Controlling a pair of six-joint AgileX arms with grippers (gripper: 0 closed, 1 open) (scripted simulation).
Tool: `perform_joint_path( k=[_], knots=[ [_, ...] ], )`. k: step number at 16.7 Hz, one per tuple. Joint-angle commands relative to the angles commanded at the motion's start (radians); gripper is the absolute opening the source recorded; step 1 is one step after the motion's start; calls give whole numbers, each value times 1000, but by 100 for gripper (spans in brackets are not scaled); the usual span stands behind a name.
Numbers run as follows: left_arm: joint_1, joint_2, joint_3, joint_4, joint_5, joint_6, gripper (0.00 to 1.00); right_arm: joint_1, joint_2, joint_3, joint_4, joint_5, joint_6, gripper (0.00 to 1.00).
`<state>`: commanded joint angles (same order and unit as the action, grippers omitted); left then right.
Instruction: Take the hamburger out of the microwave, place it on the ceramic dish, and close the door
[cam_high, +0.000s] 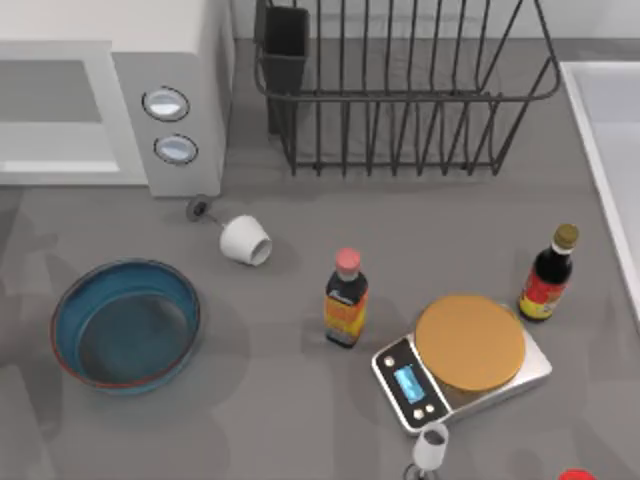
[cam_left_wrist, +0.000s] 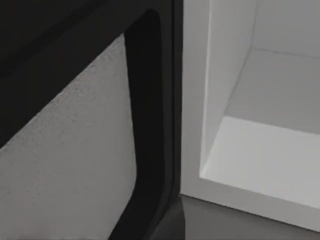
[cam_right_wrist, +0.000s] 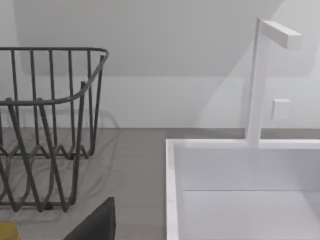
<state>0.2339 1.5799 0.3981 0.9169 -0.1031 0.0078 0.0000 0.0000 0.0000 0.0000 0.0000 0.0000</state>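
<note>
The white microwave (cam_high: 170, 60) stands at the back left, its two round knobs (cam_high: 170, 125) facing the table. In the left wrist view, taken from close up, the door (cam_left_wrist: 65, 165) stands swung open, its dark inner frame and grey mesh window beside the bare white cavity (cam_left_wrist: 270, 150). No food lies in the part of the cavity that shows; the hamburger is out of view. The blue ceramic dish (cam_high: 125, 268) with its reddish rim sits empty on the table in front of the microwave.
A tipped white cup (cam_high: 245, 240) lies right of the dish. A red-capped bottle (cam_high: 346, 300), a scale (cam_high: 400, 385) carrying a tan disc (cam_high: 470, 342) and a soy bottle (cam_high: 550, 275) stand right of centre. Wire rack (cam_high: 400, 90) at the back, white sink (cam_right_wrist: 240, 200) at the right.
</note>
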Motion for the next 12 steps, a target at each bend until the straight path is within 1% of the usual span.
perform_joint_path(
  k=[2,8,10,12],
  knots=[
    [0,-32,2,-33,0,0,0,0,0,0,0,0,0,100],
    [-3,-29,5,-41,-3,-7,0,0,0,0,0,0,0,100],
    [-19,-19,32,-88,-15,-53,0,0,0,0,0,0,0,100],
    [-47,-1,84,-177,-38,-141,0,0,0,0,0,0,0,100]
  ],
)
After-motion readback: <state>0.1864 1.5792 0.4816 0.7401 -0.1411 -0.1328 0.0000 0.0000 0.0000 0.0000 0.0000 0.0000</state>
